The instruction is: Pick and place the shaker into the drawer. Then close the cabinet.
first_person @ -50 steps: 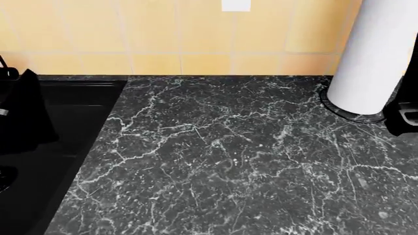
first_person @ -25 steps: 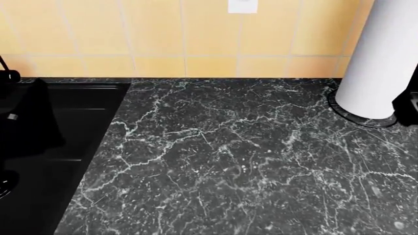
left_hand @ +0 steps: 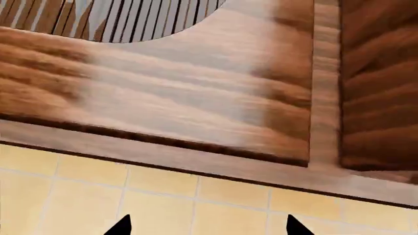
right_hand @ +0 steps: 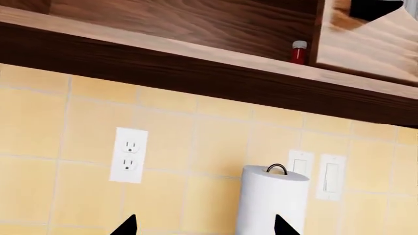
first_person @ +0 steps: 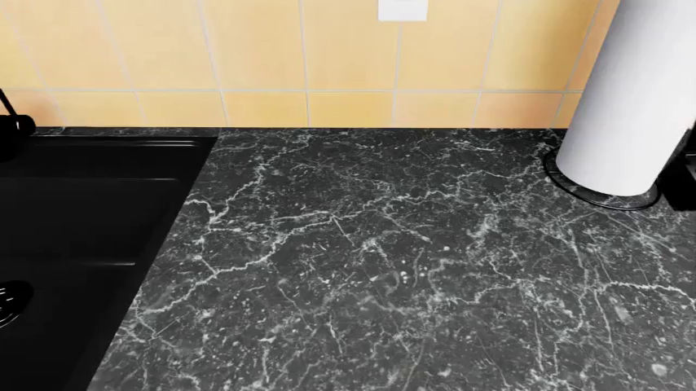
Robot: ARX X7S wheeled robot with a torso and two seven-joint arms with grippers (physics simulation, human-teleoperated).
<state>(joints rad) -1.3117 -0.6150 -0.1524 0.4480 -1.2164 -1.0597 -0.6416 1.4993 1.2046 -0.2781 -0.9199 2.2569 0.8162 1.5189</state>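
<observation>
Nearest in, the head view is showing bare black counter (first_person: 413, 269) and no shaker anywhere on it. The sink (first_person: 77, 228) is sitting at 9 o'clock and the paper towel roll (first_person: 636, 98) is standing at 2 o'clock, against the tiled wall (first_person: 272, 57). Neither arm is showing in this view.

The left gripper (left_hand: 207, 226) is pointing up at a wooden panel (left_hand: 196, 98), fingertips spread wide, carrying nothing. The right gripper (right_hand: 203, 226) is spread wide and empty too, aiming past the outlet (right_hand: 128, 155) toward the wall cabinet (right_hand: 196, 24).

Farthest off, a small red-capped bottle (right_hand: 298, 52) is standing upright on that cabinet's shelf. It may well be the shaker, though it is too small to be sure. The door (right_hand: 365, 44) beside it seems to be hanging open, so I judge that closing is left to do. No drawer is showing in any view.
</observation>
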